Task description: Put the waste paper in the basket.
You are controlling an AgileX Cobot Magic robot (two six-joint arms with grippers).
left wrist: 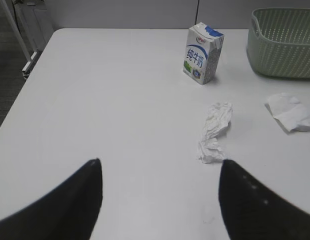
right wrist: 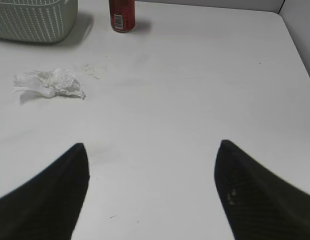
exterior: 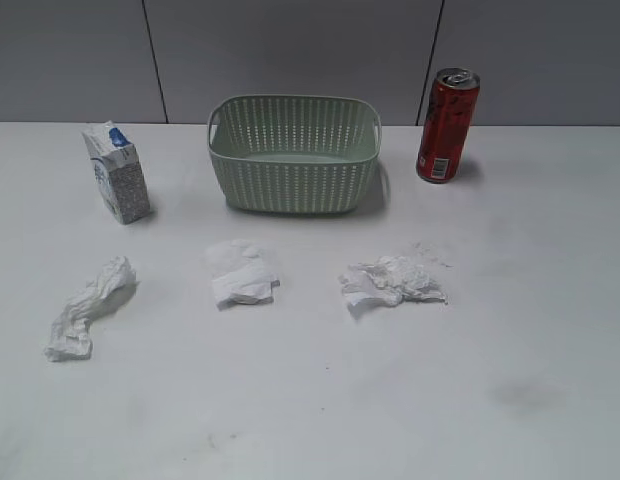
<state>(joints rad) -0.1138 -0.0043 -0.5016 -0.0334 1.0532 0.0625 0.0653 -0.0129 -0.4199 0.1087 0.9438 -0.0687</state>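
Observation:
Three crumpled white paper wads lie on the white table in front of the pale green basket (exterior: 293,152): an elongated one (exterior: 85,308) at the left, a flatter one (exterior: 242,273) in the middle, a ragged one (exterior: 390,281) at the right. The left wrist view shows the elongated wad (left wrist: 214,131), the flatter wad (left wrist: 291,111) and the basket (left wrist: 283,42). My left gripper (left wrist: 160,162) is open and empty, high above the table and well short of the elongated wad. The right wrist view shows the ragged wad (right wrist: 49,83) and the basket (right wrist: 35,19). My right gripper (right wrist: 151,147) is open and empty, well short of it. Neither gripper shows in the exterior view.
A white-and-blue milk carton (exterior: 117,172) stands left of the basket, also in the left wrist view (left wrist: 202,53). A red can (exterior: 447,125) stands right of the basket, also in the right wrist view (right wrist: 122,15). The table's left edge (left wrist: 25,90) drops off.

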